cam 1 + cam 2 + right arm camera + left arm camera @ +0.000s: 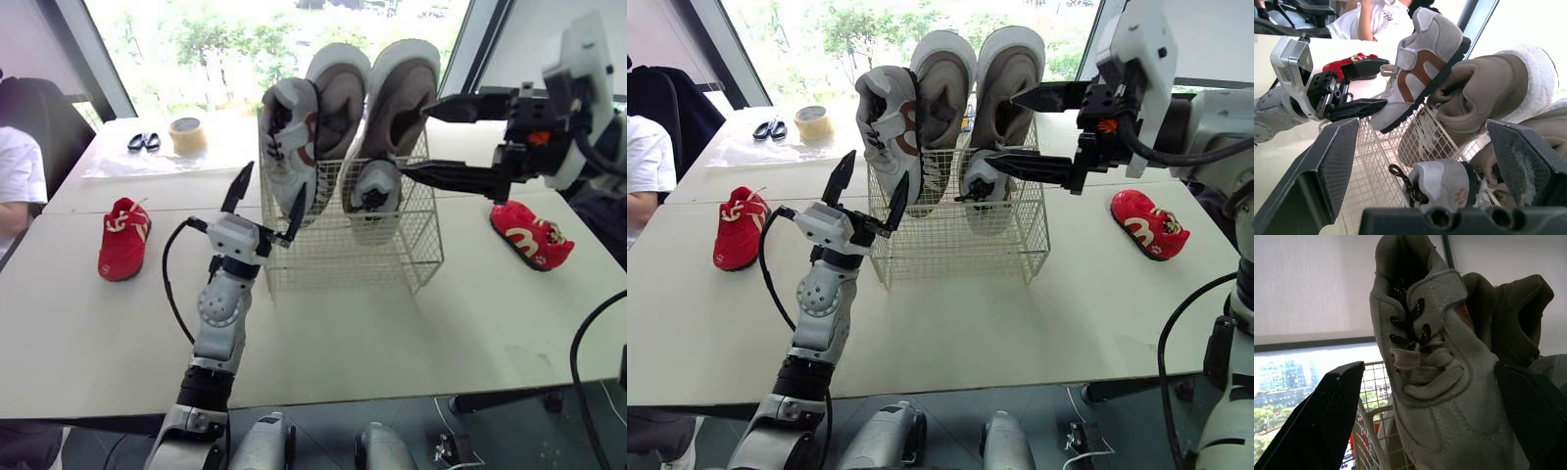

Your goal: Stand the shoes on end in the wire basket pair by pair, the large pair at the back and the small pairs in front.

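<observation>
"Left wrist view: are those fingers (1327,416) on anything?"

"No. The left gripper (270,188) is spread wide, one finger on each side of the small grey shoe (1430,382), with a gap on both sides. That shoe stands toe-down at the front left corner of the wire basket (392,259). It rides high and leans on the left large beige shoe (338,83) behind it."

"And the right gripper (416,140)?"

"It is parted too, holding nothing. It hangs at the basket's right side beside the right large beige shoe (407,83), above the second small grey shoe (374,191), which sits lower at the front right."

"How would the grey one handle?"

"I'd judge it light, with a soft suede upper that gives under pressure and a stiffer rubber sole. Pinching sole against upper at mid-foot, or across the heel, should hold best. The loose laces could catch in the wire."

"What is left outside?"

"A red shoe (123,238) lies near the table's (392,343) left edge and its mate (529,235) near the right edge. Neither is in the basket yet."
</observation>
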Available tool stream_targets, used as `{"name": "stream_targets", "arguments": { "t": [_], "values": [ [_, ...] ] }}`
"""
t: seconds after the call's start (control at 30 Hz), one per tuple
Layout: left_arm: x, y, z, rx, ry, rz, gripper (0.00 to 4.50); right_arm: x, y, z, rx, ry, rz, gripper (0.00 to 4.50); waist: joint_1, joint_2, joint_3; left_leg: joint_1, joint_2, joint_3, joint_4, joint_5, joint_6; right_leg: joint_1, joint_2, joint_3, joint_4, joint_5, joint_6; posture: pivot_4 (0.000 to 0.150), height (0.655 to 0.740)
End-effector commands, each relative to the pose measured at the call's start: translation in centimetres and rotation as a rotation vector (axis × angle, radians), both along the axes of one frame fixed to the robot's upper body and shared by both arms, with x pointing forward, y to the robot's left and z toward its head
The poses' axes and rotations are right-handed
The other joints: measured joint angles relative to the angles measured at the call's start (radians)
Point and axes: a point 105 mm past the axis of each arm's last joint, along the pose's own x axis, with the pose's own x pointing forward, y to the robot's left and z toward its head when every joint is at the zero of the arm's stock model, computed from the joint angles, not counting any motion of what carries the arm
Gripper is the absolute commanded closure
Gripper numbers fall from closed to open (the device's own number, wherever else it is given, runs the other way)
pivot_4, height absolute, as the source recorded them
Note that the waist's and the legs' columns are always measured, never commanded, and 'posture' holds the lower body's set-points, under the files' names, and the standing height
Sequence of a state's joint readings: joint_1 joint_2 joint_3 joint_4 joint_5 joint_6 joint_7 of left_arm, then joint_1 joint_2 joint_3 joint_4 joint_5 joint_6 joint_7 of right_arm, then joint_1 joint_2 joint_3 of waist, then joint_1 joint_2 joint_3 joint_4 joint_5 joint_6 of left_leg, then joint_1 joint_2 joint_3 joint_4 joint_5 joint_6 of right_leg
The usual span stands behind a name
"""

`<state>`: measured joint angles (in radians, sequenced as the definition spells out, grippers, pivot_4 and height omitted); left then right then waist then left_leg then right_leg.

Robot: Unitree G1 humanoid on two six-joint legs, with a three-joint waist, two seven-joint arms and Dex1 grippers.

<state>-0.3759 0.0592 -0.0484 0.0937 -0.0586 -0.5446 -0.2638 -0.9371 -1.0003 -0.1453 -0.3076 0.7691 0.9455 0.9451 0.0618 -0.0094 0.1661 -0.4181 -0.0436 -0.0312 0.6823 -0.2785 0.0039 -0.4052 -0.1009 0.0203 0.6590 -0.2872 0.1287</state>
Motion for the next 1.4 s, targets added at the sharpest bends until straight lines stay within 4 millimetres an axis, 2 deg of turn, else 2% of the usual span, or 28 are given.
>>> {"name": "stream_targets", "arguments": {
  "t": [0.03, 0.2, 0.37, 0.57, 0.7, 0.83, 0.9, 0.97, 1.07, 1.23, 1.4],
  "values": [
    [0.1, 0.4, -1.6, 0.022, 0.097, 0.002, 0.03, -0.7, 0.1, 1.1, 0.008, -0.065, 0.007, 0.00, -0.001, 0.000, 0.000, 0.000, 0.000, 0.000, 0.000, 0.000, 0.000, 0.000, 0.000, 0.000, 0.000, 0.000, 0.000, 0.150, 0.7400],
    [0.1, 1.0, -2.0, -0.006, 0.242, -0.016, 0.03, -0.6, 0.1, 0.9, 0.018, -0.062, 0.006, 0.00, -0.005, 0.001, 0.000, 0.000, 0.000, 0.000, -0.001, 0.000, 0.000, -0.001, 0.000, 0.000, 0.000, 0.000, 0.000, 0.150, 0.7400],
    [-0.9, 2.4, -0.4, -0.091, 0.294, -0.050, 0.03, -0.6, 0.0, 0.7, 0.025, -0.061, 0.004, 0.00, -0.013, 0.001, 0.000, 0.000, 0.001, 0.000, -0.001, 0.000, 0.000, 0.000, -0.001, 0.000, -0.001, 0.000, 0.000, 0.150, 0.7400],
    [-2.5, 4.9, 1.6, -0.050, 0.306, -0.069, 0.03, -0.4, -0.1, 0.1, 0.042, -0.047, 0.005, 0.00, -0.028, 0.001, 0.001, -0.002, 0.001, 0.000, -0.004, 0.000, 0.000, -0.002, -0.001, 0.000, -0.003, 0.000, 0.000, 0.150, 0.7400],
    [-2.9, 6.5, 4.0, 0.148, 0.305, -0.156, 0.03, 0.0, -0.2, -0.5, 0.062, -0.032, 0.010, 0.00, -0.028, 0.001, 0.002, -0.002, 0.003, 0.000, -0.004, 0.000, 0.000, -0.003, 0.001, 0.000, -0.004, 0.000, 0.000, 0.150, 0.7400],
    [-3.2, 6.9, 4.8, 0.202, 0.438, -0.328, 0.03, 0.2, -0.8, -1.1, 0.065, -0.022, -0.015, 0.00, -0.026, 0.001, 0.002, -0.003, 0.002, 0.000, -0.004, -0.001, 0.001, -0.002, 0.001, 0.000, -0.007, 0.000, -0.001, 0.150, 0.7400],
    [-4.0, 7.0, 5.9, 0.206, 0.513, -0.462, 0.03, 0.3, -1.6, -1.4, 0.061, -0.014, -0.049, 0.00, -0.027, 0.001, 0.003, -0.003, 0.002, 0.000, -0.004, -0.001, 0.001, -0.001, 0.001, 0.000, -0.008, 0.001, -0.001, 0.150, 0.7400],
    [-5.3, 6.8, 6.9, 0.247, 0.584, -0.613, 0.03, 0.4, -2.9, -1.7, 0.054, -0.010, -0.113, 0.00, -0.027, 0.000, 0.004, -0.005, 0.002, -0.001, -0.004, -0.001, 0.001, -0.002, 0.001, 0.000, -0.008, 0.001, -0.001, 0.150, 0.7400],
    [-6.6, 6.6, 7.9, 0.334, 0.640, -0.731, 0.03, 0.9, -5.8, -2.5, 0.039, -0.003, -0.255, 0.00, -0.030, 0.002, 0.005, -0.007, 0.002, -0.001, -0.004, -0.001, 0.001, -0.005, 0.001, -0.001, -0.009, 0.001, -0.001, 0.150, 0.7400],
    [-7.9, 5.3, 8.2, 0.495, 0.693, -0.896, 0.03, 2.1, -13.8, -4.6, 0.071, 0.042, -0.634, 0.00, -0.034, 0.002, 0.005, -0.006, 0.002, 0.000, -0.004, -0.001, 0.001, -0.003, 0.002, -0.001, -0.009, 0.001, -0.001, 0.150, 0.7400],
    [-7.7, 4.3, 7.9, 0.535, 0.690, -0.985, 0.03, 2.0, -21.1, -9.0, 0.105, 0.164, -0.945, 0.00, -0.049, 0.002, 0.005, -0.005, 0.002, 0.000, -0.004, -0.001, 0.001, -0.002, 0.003, -0.001, -0.009, 0.001, -0.001, 0.150, 0.7400]
  ]
}}
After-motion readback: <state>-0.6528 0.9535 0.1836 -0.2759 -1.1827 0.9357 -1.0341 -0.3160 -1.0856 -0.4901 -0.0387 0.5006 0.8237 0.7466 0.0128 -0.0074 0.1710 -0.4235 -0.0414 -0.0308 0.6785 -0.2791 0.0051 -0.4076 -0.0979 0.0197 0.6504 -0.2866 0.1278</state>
